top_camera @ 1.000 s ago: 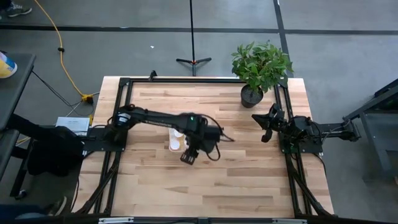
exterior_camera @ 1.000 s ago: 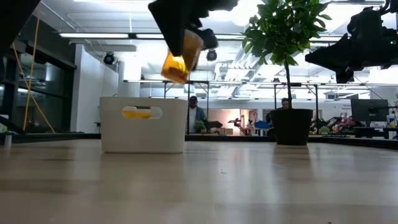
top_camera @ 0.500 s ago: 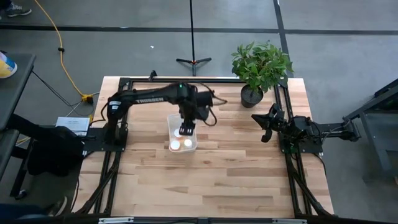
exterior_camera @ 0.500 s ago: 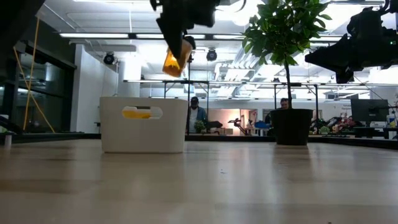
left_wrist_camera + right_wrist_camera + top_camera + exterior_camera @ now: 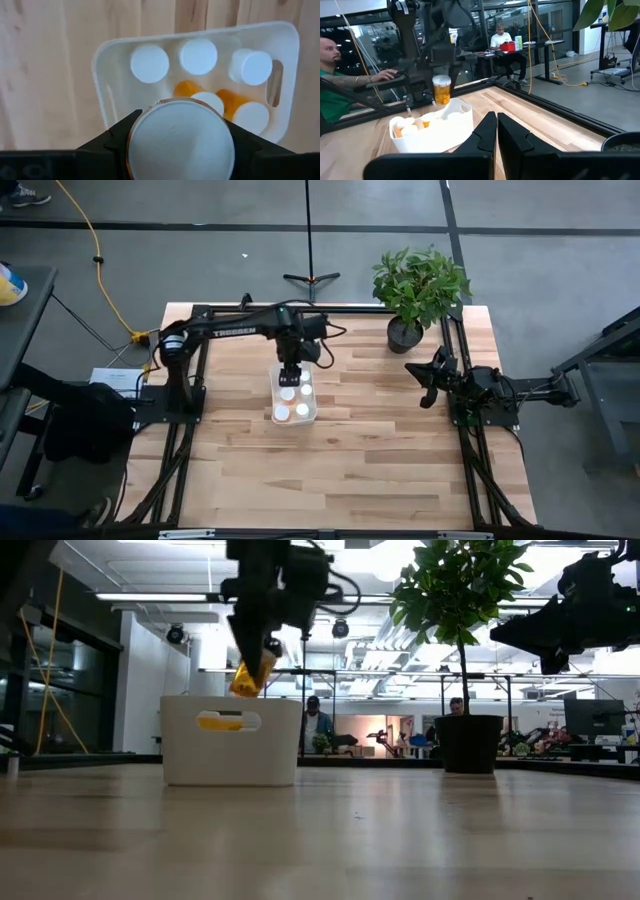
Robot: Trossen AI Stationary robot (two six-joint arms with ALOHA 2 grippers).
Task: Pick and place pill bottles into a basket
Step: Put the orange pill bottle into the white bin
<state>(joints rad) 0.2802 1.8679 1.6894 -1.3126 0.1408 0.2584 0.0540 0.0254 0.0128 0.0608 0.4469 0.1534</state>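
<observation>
My left gripper hovers over the white basket and is shut on an amber pill bottle with a white cap. In the low view the bottle is just above the basket's rim. Inside the basket three white-capped bottles stand upright and two more stand upright too. My right gripper waits shut and empty at the table's right side, by the plant pot. My left gripper pinches the bottle between its two fingers, one on each side of the body just under the cap. The fingers come from above, pointing down. The bottle lies along them, cap toward the wrist, tilted, clear of the basket.
A dark pot with a green plant stands at the table's far right corner, also in the low view. Bare wooden tabletop lies near of the basket. People sit at desks in the room beyond the table.
My left gripper has carried the bottle from the near side of the basket toward the table's far edge, over the basket, and the bottle now hangs just above the rim. It has stayed shut on the bottle.
</observation>
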